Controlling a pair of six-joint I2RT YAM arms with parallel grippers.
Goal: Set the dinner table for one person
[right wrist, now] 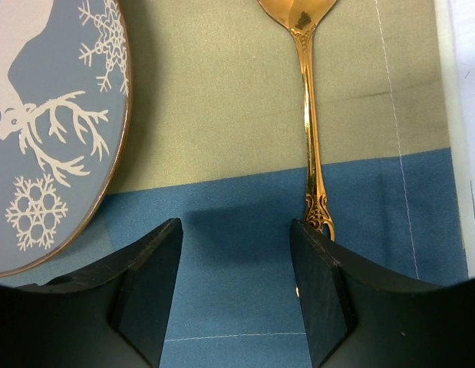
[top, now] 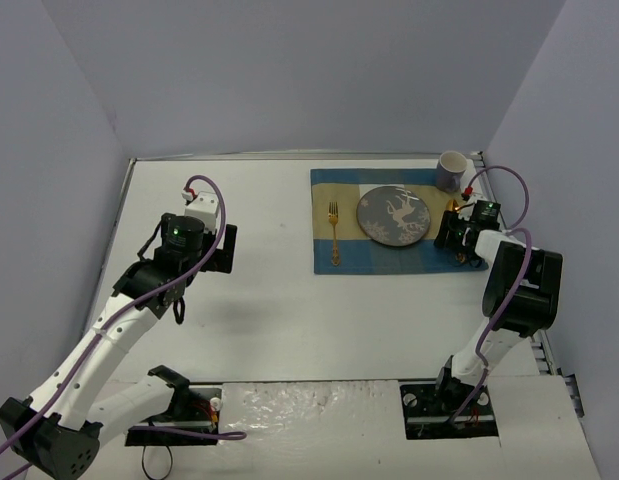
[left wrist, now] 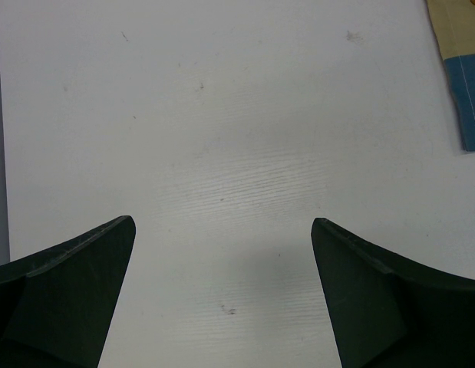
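Observation:
On the white dinner table [top: 269, 300] lies a blue-and-tan striped placemat [top: 341, 258]. On it are a grey-blue plate [top: 393, 216] with a white reindeer, a gold fork [top: 334, 232] to its left, and a gold spoon [right wrist: 308, 115] to its right. A mug [top: 450, 170] stands at the mat's far right corner. My right gripper [right wrist: 235, 230] is open and empty just above the mat; the spoon's handle lies just outside its right finger [right wrist: 321, 284], the plate [right wrist: 45, 130] to the left. My left gripper [left wrist: 222, 230] is open and empty above bare table [left wrist: 222, 115].
The placemat's corner [left wrist: 461, 69] shows at the right edge of the left wrist view. Grey walls enclose the table on three sides. The arm bases sit at the near edge, with cables beside them.

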